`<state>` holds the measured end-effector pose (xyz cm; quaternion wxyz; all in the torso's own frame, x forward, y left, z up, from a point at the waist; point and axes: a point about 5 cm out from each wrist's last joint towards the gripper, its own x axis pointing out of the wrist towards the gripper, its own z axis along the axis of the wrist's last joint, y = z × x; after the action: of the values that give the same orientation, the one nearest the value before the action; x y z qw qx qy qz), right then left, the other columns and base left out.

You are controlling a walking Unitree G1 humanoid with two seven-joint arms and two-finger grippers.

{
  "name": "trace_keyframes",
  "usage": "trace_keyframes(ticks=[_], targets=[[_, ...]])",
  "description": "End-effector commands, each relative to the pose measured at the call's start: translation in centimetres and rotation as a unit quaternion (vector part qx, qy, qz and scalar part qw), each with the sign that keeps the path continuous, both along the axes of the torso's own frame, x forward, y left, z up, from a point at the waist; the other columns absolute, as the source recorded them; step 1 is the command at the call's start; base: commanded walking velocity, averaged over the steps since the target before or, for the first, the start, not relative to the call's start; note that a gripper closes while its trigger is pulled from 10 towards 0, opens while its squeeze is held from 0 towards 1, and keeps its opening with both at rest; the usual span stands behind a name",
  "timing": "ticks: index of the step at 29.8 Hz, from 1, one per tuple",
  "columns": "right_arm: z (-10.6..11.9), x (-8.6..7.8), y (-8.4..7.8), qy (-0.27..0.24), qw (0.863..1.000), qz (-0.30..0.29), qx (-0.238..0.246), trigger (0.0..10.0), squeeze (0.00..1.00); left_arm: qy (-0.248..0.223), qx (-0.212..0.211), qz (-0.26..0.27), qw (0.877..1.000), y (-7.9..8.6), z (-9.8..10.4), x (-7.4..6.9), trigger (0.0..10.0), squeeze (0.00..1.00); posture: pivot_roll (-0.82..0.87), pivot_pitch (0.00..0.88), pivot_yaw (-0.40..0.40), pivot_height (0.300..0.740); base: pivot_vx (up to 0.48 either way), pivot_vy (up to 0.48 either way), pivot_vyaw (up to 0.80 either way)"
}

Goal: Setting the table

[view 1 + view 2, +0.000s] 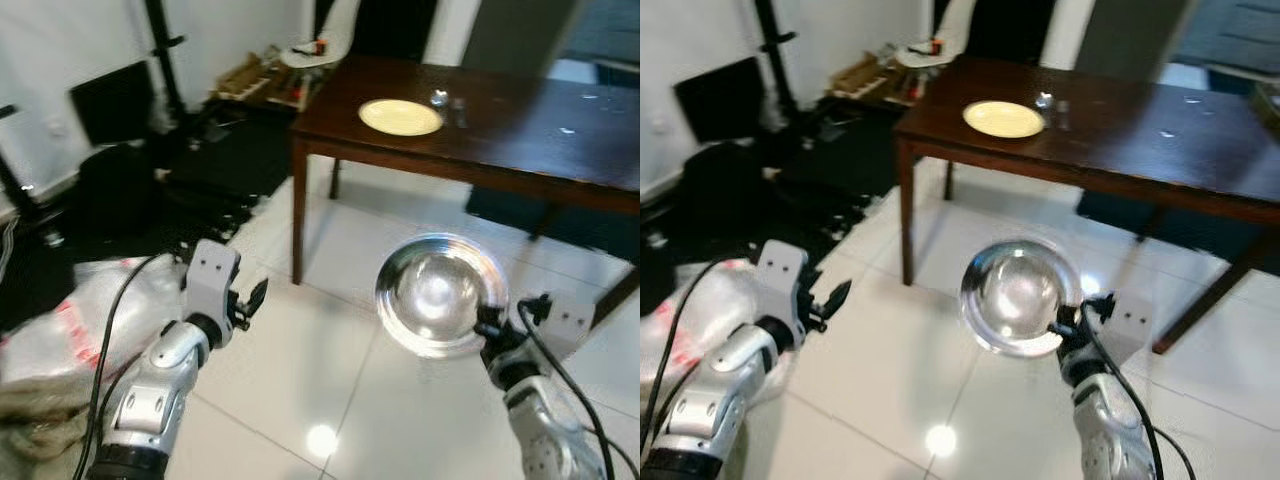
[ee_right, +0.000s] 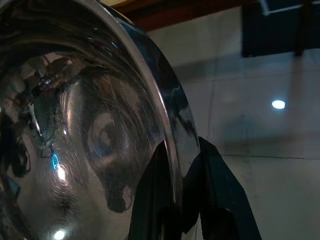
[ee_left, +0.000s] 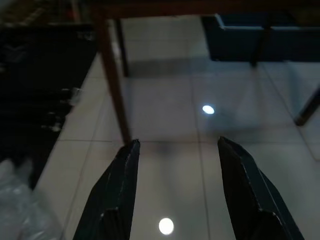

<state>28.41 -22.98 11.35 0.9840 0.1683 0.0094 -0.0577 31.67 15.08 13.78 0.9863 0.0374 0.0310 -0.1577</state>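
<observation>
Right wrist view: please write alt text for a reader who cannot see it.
The right gripper pinches the rim of a shiny steel bowl, one black finger inside and one outside. Behind it lie pale floor tiles.

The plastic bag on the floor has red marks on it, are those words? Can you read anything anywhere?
None can be read.
Plastic bag: red marks, too blurred to tell if they are letters.
Metal bowl in the right gripper: reflections, no writing visible.
Plate and table: no visible text.
</observation>
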Motion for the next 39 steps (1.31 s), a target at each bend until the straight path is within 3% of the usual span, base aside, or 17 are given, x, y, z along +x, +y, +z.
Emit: trace_keyframes(ticks=[1, 11, 18, 24, 36, 39], targets=[[-0.1, 0.0, 0.1, 0.001, 1.0, 0.001, 0.008, 10.0, 0.0, 0.01, -0.01, 0.005, 1.0, 0.1, -0.3, -0.1, 10.0, 0.0, -0.09, 0.037, 0.075, 0.74, 0.0, 0.0, -0.79], [1.3, 0.3, 0.3, -0.021, 1.0, 0.001, 0.018, 10.0, 0.0, -0.042, -0.017, 0.009, 0.999, -0.1, 2.0, 0.4, 10.0, 0.0, -0.09, 0.026, 0.077, 0.74, 0.0, 0.0, -0.78], [4.9, 1.2, 0.3, -0.084, 0.996, 0.003, 0.03, 10.0, 0.0, -0.095, -0.025, 0.024, 0.995, -0.5, 5.0, 1.2, 10.0, 0.0, -0.1, 0.021, 0.077, 0.74, 0.0, 0.0, -0.79], [9.0, 1.8, 1.0, -0.162, 0.985, 0.026, 0.054, 10.0, 0.0, -0.153, -0.018, 0.06, 0.986, -0.7, 7.5, 2.1, 10.0, 0.0, -0.1, 0.009, 0.076, 0.74, 0.459, 0.0, -0.26], [9.3, 1.6, 0.9, -0.16, 0.985, 0.024, 0.054, 10.0, 0.0, -0.156, -0.022, 0.055, 0.986, -1.0, 7.9, 2.1, 10.0, 0.0, -0.1, 0.012, 0.081, 0.74, 0.48, 0.0, 0.0], [9.6, 1.5, 1.5, -0.163, 0.983, 0.051, 0.071, 10.0, 0.0, -0.157, -0.021, 0.057, 0.986, -1.1, 7.9, 2.1, 10.0, 0.0, -0.1, 0.015, 0.084, 0.74, 0.48, 0.0, 0.0]])
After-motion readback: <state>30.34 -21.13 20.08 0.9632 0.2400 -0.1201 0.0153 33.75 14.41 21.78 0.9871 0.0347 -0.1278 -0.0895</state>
